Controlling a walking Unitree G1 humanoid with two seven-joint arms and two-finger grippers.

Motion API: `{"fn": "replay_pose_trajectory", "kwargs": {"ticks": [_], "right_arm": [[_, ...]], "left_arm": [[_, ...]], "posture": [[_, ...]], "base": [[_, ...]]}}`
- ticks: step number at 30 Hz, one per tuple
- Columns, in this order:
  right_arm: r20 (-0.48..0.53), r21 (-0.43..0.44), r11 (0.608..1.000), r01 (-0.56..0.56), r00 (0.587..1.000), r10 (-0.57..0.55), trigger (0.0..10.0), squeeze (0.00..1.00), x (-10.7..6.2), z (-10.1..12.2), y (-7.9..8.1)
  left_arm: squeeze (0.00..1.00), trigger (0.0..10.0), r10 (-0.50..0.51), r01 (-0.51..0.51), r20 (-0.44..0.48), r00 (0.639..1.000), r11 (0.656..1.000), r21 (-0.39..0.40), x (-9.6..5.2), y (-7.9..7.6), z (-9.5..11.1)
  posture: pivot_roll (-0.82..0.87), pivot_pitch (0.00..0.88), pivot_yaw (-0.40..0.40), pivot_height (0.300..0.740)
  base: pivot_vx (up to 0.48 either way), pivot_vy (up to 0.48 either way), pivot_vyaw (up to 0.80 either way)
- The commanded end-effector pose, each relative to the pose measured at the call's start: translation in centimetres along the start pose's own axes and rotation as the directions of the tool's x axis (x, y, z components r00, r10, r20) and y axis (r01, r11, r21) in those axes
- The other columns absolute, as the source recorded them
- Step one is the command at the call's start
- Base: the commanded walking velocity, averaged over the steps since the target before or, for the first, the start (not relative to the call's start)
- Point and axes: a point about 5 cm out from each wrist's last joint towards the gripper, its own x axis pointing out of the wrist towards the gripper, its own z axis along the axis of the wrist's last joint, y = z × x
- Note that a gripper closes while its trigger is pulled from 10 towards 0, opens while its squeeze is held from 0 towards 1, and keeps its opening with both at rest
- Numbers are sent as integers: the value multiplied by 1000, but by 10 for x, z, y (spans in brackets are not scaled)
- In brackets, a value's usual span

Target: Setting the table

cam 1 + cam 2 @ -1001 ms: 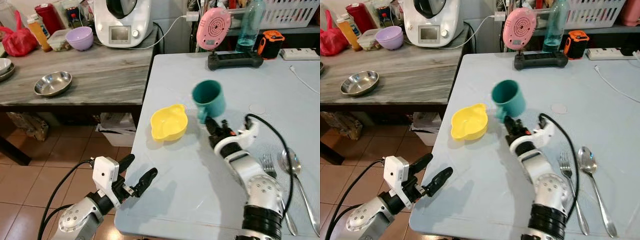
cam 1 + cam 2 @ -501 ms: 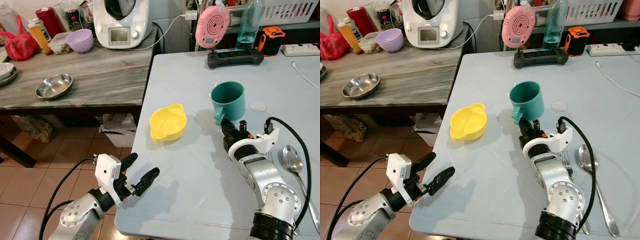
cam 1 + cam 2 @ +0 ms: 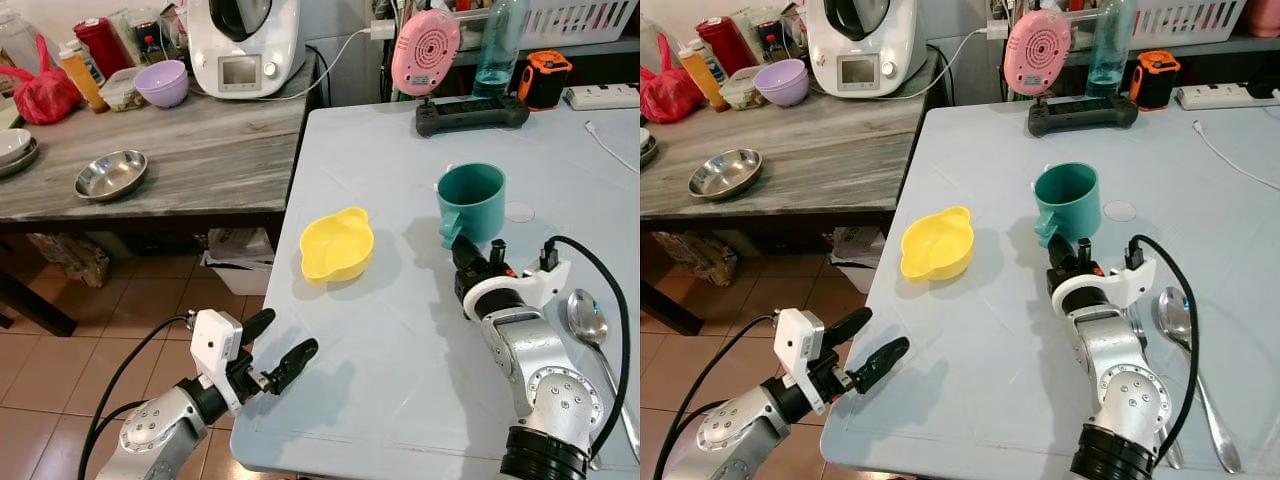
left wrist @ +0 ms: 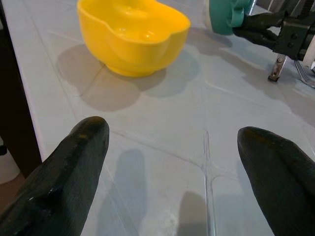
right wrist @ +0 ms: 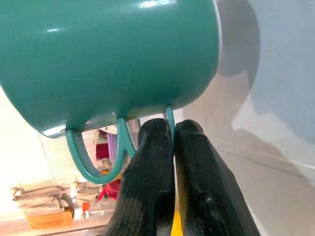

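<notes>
Right gripper (image 3: 472, 256) pinches teal mug (image 3: 472, 203) by its handle, mid-table. Left gripper (image 3: 272, 348) spread wide at table's (image 3: 400, 350) left near corner, yellow bowl (image 3: 337, 244) beyond.

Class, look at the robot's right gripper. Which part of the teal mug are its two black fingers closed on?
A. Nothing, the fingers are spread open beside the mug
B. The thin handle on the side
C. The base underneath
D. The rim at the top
B. In the right wrist view the right gripper has its fingers pressed together on the thin handle of the teal mug, which stands upright on the table.
</notes>
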Motion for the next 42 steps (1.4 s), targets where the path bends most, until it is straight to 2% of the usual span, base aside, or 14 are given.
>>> {"fn": "replay_pose_trajectory", "kwargs": {"ticks": [1, 5, 6, 20, 24, 27, 29, 31, 32, 34, 35, 36, 39, 42], "right_arm": [[-46, 98, 995, 32, 999, -28, 10000, 549, -6, -26, -12], [-46, 95, 995, 42, 998, -37, 10000, 608, -7, -27, -14], [-46, 92, 995, 42, 998, -38, 10000, 769, -7, -27, -15], [-62, 59, 997, 45, 997, -42, 10000, 776, -5, -29, -15], [-100, -77, 997, 13, 995, -20, 10000, 922, -7, -29, -11], [-142, -222, 974, -38, 990, 6, 10000, 957, -9, -31, -2], [-155, -258, 965, -50, 988, 10, 10000, 961, -10, -32, -1], [-214, -408, 906, -114, 977, 27, 10000, 965, -11, -36, 2], [-214, -408, 906, -114, 977, 27, 10000, 965, -11, -36, 2], [-251, -509, 844, -171, 967, 45, 10000, 980, -12, -41, 5], [-277, -569, 794, -216, 959, 62, 10000, 1000, -13, -44, 8], [-315, -657, 698, -285, 945, 89, 10000, 1000, -13, -49, 13], [-348, -732, 588, -344, 931, 111, 10000, 1000, -12, -55, 19], [-364, -767, 520, -376, 922, 130, 10000, 1000, -9, -57, 24]], "left_arm": [[0, 10000, 7, -7, -20, 1000, 1000, 27, -5, 5, 0], [0, 10000, 4, -4, -21, 1000, 999, 32, -4, 4, 1], [0, 10000, 4, -3, -20, 1000, 999, 32, -4, 4, 1], [0, 10000, 5, -4, -16, 1000, 999, 34, -4, 3, 2], [0, 10000, 7, -7, -15, 1000, 999, 34, -3, 3, 2], [0, 10000, 12, -12, -13, 1000, 999, 38, -3, 3, 2], [0, 10000, 14, -13, -13, 1000, 999, 38, -3, 3, 2], [0, 10000, 23, -23, -9, 1000, 999, 40, -4, 2, 2], [0, 10000, 23, -23, -9, 1000, 999, 40, -4, 2, 2], [0, 10000, 34, -34, 0, 999, 999, 37, -5, 2, 3], [0, 10000, 44, -44, 8, 999, 998, 32, -6, 3, 3], [0, 10000, 63, -63, 26, 998, 998, 16, -7, 3, 4], [0, 10000, 85, -85, 47, 995, 996, -1, -7, 3, 5], [0, 10000, 103, -103, 63, 993, 995, -8, -7, 3, 7]], "posture": [[-125, 82, 174, 740], [-125, 82, 174, 740], [-125, 82, 174, 740], [-122, 79, 170, 740], [-118, 75, 161, 740], [-115, 72, 155, 740], [-115, 72, 154, 740], [-109, 68, 144, 740], [-109, 68, 144, 740], [-109, 68, 144, 740], [-104, 65, 136, 740], [-103, 64, 131, 740], [-99, 59, 117, 740], [-94, 54, 106, 740]], "base": [[0, 0, 0], [0, 0, 0], [0, 0, 0], [0, 0, 0], [0, 0, 0], [0, 0, 0], [0, 0, 0], [0, 0, 0], [0, 0, 0], [0, 0, 0], [0, 0, 0], [0, 0, 0], [0, 0, 0], [0, 0, 0]]}}
